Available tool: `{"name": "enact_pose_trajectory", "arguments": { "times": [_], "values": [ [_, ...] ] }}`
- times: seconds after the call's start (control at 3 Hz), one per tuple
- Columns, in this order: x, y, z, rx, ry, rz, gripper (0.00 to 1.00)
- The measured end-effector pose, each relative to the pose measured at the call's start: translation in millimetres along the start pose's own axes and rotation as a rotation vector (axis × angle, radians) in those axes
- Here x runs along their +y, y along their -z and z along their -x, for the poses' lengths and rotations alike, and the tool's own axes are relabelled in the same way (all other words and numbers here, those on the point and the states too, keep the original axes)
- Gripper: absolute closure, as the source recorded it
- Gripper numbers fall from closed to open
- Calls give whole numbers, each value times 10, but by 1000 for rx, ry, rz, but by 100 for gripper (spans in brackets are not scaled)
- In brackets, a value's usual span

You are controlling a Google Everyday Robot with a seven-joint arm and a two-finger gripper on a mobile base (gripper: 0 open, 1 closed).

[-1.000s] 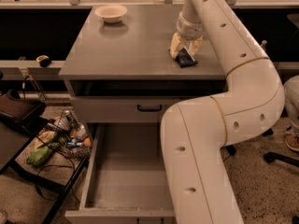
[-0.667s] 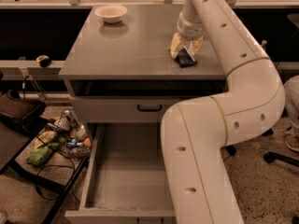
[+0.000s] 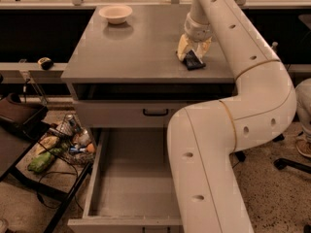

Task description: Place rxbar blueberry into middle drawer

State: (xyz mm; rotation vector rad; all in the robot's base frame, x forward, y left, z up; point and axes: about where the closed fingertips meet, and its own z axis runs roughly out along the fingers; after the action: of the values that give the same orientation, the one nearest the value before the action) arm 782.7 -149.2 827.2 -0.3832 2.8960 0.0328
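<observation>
The rxbar blueberry (image 3: 193, 62), a small dark blue bar, lies on the grey cabinet top (image 3: 131, 52) near its right front. My gripper (image 3: 193, 56) reaches down onto it from above, with its pale fingers (image 3: 182, 47) on either side of the bar, still part open. The bar still rests on the top. The middle drawer (image 3: 104, 178) is pulled out wide below, with a plain grey floor and nothing in it. My white arm covers its right part.
A flat drawer front with a black loop handle (image 3: 155, 112) sits above the open drawer. A white bowl (image 3: 115, 13) stands at the cabinet top's back left. A wire basket of clutter (image 3: 60, 144) and a dark stand are at left. A chair base (image 3: 291, 164) is at right.
</observation>
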Motion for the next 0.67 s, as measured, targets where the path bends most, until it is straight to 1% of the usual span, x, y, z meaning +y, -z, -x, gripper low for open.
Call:
{"name": "enact_pose_trajectory", "arguments": {
  "times": [0.67],
  "values": [
    [0, -1, 0, 0, 0, 0, 54]
  ]
}}
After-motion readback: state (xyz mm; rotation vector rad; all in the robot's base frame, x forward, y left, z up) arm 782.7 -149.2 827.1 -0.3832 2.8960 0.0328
